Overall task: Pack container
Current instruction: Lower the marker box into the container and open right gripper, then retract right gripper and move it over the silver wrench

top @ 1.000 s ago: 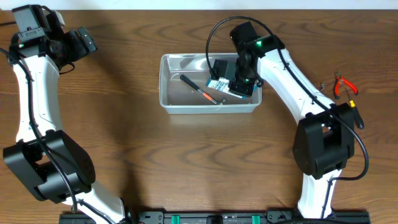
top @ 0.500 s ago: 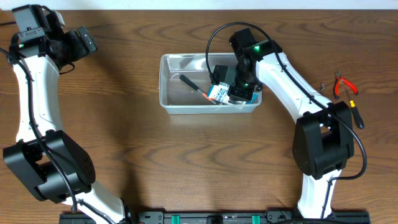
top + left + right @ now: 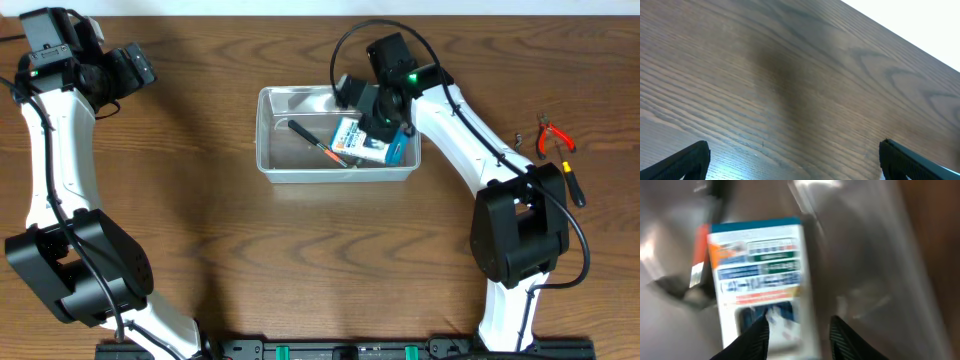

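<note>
The clear plastic container (image 3: 268, 165) sits at the table's centre. Inside it lie a blue-and-white cardboard box (image 3: 360, 140) at the right end and a black-and-red pen-like tool (image 3: 320, 143). My right gripper (image 3: 372, 103) hovers over the container's far right part, open, just above the box. In the blurred right wrist view the box (image 3: 760, 265) lies on the container floor below my parted fingers (image 3: 754, 337), with the container wall (image 3: 880, 240) to the right. My left gripper (image 3: 140, 66) is open and empty over bare wood at the far left, also in the left wrist view (image 3: 795, 160).
Red-handled pliers (image 3: 553, 137) and a black-handled tool (image 3: 572, 186) lie on the table at the right, beside my right arm's elbow. A small metal piece (image 3: 519, 136) lies left of the pliers.
The right gripper has let go of the box and drawn back toward the container's far side. The box now lies flatter on the container floor. The left arm has not moved.
</note>
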